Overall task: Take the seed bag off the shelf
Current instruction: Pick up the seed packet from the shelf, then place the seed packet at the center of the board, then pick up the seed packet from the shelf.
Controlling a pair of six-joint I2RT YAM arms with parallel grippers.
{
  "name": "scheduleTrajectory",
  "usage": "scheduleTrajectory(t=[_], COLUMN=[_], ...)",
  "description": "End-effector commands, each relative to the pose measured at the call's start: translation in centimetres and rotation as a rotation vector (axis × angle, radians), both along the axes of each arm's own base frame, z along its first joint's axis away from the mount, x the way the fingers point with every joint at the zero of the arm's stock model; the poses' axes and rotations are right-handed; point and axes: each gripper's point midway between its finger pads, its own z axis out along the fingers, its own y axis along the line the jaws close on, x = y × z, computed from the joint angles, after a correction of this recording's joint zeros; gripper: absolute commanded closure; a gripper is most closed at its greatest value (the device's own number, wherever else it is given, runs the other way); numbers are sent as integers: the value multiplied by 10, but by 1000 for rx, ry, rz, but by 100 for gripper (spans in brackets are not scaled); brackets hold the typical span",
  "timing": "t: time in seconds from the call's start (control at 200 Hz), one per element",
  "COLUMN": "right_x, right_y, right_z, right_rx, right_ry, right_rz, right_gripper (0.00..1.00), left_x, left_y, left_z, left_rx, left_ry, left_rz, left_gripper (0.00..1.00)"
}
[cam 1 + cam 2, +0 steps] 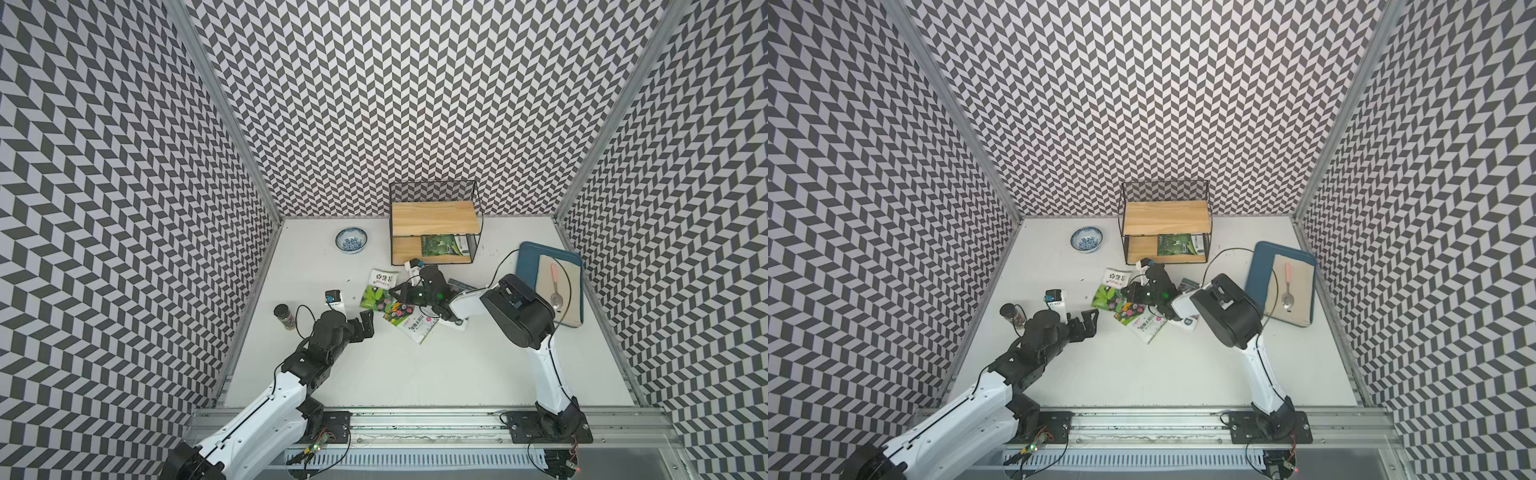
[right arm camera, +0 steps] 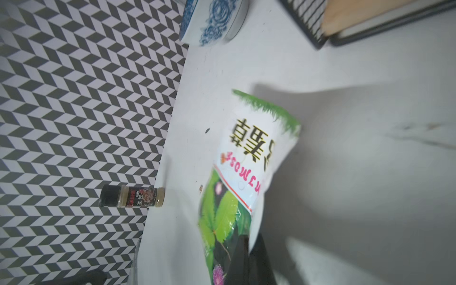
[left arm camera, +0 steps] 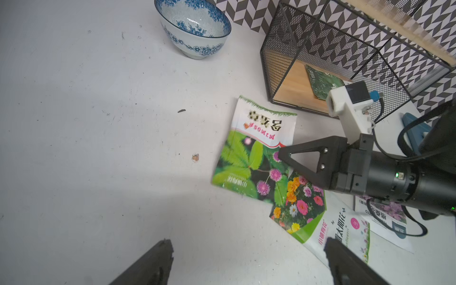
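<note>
You have four seed bags (image 1: pixel 382 279) in a top view, plus one each of shelf (image 1: pixel 434 217), bowl (image 1: pixel 351 240), spice jar (image 1: pixel 285 316), tray (image 1: pixel 527 266), folded cloth (image 1: pixel 545 291) and spoon (image 1: pixel 555 286).

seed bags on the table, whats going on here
The right gripper is shut on the edge of the mimosa seed bag, in front of the shelf, beside other bags lying on the table. The left gripper hangs open over the table, holding nothing. One dark green seed bag lies on the shelf's lower board.
</note>
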Motion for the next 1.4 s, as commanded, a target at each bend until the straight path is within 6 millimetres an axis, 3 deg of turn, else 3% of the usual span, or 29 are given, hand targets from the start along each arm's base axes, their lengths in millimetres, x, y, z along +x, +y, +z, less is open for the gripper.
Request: scheduleTrajectory(t=[0.0, 0.155, 0.466, 0.581, 0.686, 0.866, 0.926, 1.031, 1.142, 1.247, 1.392], right_x=[-8, -11, 7, 10, 10, 10, 11, 14, 17, 22, 34], right_y=[16, 25, 66, 71, 69, 68, 64, 44, 7, -43, -113], right_z=[26, 28, 32, 27, 22, 17, 22, 44, 63, 74, 73], right_rx=[48, 41, 37, 35, 28, 7, 2, 4, 3, 8, 21], right_ry=[-65, -72, -81, -65, -54, -46, -53, -83, -97, -97, -55], right_rz=[40, 52, 93, 85, 75, 74, 65, 11, -70, -188, -375], right_gripper=[100, 100, 100, 98, 88, 59, 54, 44, 25, 24, 23], left_x=[2, 2, 2, 2, 2, 2, 2, 2, 2, 2, 3], left_y=[0, 0, 2, 4, 5, 4, 4, 4, 5, 4, 3], left_z=[8, 8, 9, 8, 8, 8, 8, 8, 8, 7, 7], left_rx=[-13, -14, -15, -16, -15, -14, -13, -14, -15, -14, -13], left_ry=[-24, -26, -27, -27, -23, -22, -23, -24, -27, -25, -27], left_rz=[3, 3, 14, 24, 29, 28, 28, 27, 28, 23, 18], left_gripper=[0, 0, 0, 0, 0, 0, 0, 0, 0, 0, 0])
